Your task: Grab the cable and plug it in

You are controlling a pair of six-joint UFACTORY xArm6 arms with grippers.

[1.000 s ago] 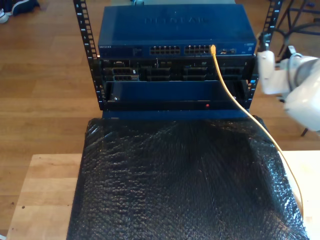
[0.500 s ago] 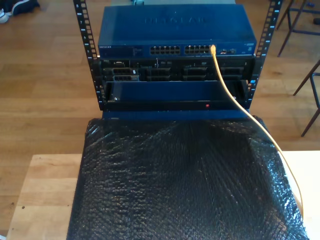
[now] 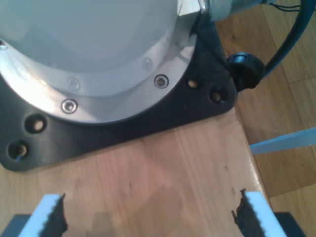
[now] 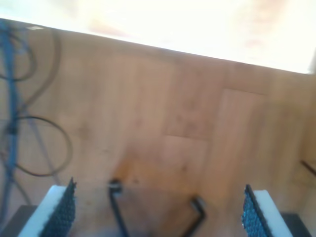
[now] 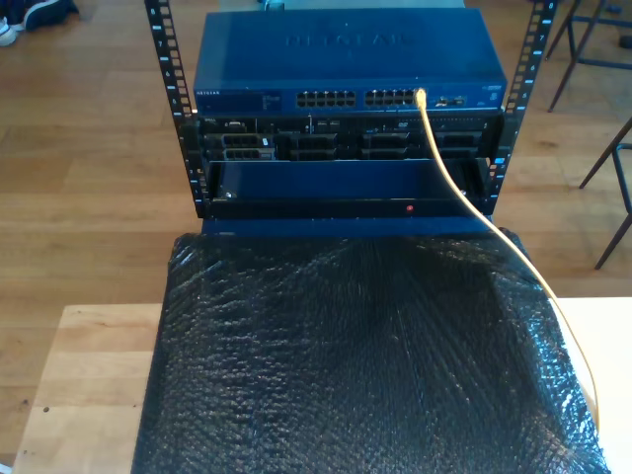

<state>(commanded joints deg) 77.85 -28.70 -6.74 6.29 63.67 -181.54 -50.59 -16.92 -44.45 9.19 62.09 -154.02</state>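
Change: white arm gone from exterior view's right | cable (image 5: 464,197) pale yellow, thin, plugged into blue switch (image 5: 346,59), trailing over black mat (image 5: 346,365), away from both grippers | my first gripper (image 3: 148,217), my second gripper (image 4: 158,212) spread wide, empty

Cable (image 5: 464,197) across open rack front (image 5: 346,188)

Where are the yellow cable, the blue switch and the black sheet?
yellow cable (image 5: 446,176): exterior view, on its run below the port.
blue switch (image 5: 346,54): exterior view, on its top panel.
black sheet (image 5: 355,365): exterior view, on its middle.
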